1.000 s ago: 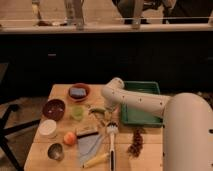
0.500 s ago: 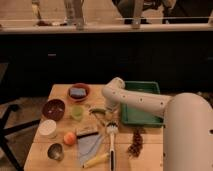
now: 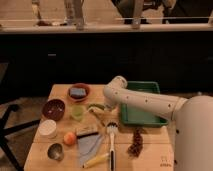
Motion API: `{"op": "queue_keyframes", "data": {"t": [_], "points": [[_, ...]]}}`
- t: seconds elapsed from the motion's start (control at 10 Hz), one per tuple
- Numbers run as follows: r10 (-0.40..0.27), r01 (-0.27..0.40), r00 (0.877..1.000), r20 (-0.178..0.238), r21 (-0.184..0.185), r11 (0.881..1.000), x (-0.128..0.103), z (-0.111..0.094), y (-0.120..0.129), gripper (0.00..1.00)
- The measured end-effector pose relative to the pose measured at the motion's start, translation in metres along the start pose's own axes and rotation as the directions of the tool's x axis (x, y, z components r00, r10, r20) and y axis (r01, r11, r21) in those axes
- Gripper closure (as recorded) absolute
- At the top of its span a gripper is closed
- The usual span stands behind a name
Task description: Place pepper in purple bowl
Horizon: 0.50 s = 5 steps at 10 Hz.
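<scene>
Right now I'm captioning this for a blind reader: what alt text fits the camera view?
A white robot arm reaches from the picture's right over a wooden table, its shut pincer low at the table's middle, holding a small slender green pepper. A round dark purple bowl sits at the left, apart from both.

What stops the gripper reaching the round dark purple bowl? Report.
Probably yes. The gripper hangs shut on the slender green pepper; only a small light-green cup stands between it and the bowl, low enough to clear.
</scene>
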Motion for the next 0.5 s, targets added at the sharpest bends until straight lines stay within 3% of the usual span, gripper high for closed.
{"op": "queue_keyframes", "data": {"t": [0.2,0.5], "points": [[-0.036,0.034,0.998,0.050,0.034,0.999,-0.015,-0.020,0.003,1.00],[-0.090,0.085,0.993,0.082,0.056,0.995,-0.037,-0.031,0.014,1.00]]}}
